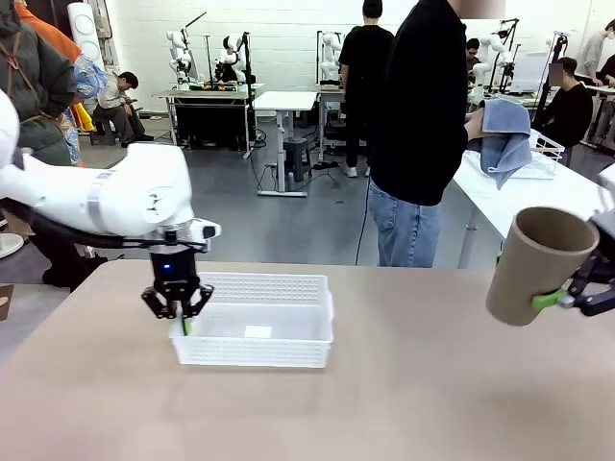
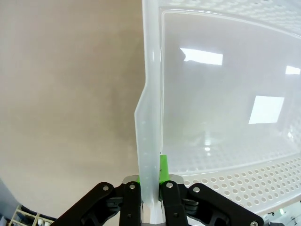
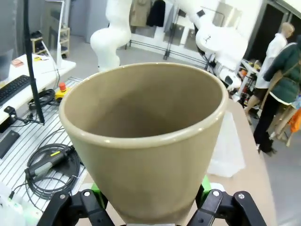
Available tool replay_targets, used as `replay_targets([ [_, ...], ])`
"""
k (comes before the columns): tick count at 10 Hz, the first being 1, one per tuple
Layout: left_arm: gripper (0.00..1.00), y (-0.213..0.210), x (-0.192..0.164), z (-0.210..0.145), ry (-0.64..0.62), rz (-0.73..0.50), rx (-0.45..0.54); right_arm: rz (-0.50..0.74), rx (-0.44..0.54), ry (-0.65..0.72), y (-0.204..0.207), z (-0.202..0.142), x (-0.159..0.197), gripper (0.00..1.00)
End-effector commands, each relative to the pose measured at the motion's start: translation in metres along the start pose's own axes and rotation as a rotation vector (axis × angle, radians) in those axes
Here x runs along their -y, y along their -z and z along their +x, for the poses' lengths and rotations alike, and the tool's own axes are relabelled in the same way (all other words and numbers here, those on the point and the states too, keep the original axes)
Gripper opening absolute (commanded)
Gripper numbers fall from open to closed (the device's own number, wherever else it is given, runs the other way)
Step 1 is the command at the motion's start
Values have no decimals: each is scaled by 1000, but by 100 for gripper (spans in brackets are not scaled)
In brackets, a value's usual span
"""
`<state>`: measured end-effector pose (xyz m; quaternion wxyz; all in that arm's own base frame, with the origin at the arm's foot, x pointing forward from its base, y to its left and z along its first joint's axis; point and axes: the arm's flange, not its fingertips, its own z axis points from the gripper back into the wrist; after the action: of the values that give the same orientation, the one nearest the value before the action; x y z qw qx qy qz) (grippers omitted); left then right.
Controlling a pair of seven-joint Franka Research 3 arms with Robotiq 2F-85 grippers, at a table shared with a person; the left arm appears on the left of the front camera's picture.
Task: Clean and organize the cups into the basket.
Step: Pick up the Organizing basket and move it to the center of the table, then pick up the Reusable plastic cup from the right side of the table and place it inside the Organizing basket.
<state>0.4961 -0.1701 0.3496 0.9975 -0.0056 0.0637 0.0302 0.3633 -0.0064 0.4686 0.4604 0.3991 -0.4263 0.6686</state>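
The left gripper (image 1: 180, 310) is closed tight on the left wall of the basket (image 1: 288, 280), which stands on the table (image 1: 384, 408). The right gripper (image 1: 565, 300) clasps a tan cup (image 1: 536, 261) low on its sides, tilted, in the air over the table's right edge.

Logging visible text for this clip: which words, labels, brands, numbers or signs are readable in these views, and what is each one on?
No text can be read in any view.
The basket: a pale patch on its floor, too small to tell whether it is printed.
The tan cup: plain, with no mark on the sides that show.
Elsewhere: nothing is legible at this size.
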Motion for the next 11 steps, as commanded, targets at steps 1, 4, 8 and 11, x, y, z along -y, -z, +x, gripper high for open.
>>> replay_targets([
  [1,0,-4,36,13,4,55,-24,-78,-6,22,0,27,-16,23],
  [4,0,1,102,4,47,78,-35,-138,10,64,-16,38,-6,23],
  [8,0,2,147,-3,-26,11,-49,-144,56,113,-28,22,21,23],
  [11,0,2,143,-7,-3,12,-39,-117,-25,179,-10,-1,28,23],
])
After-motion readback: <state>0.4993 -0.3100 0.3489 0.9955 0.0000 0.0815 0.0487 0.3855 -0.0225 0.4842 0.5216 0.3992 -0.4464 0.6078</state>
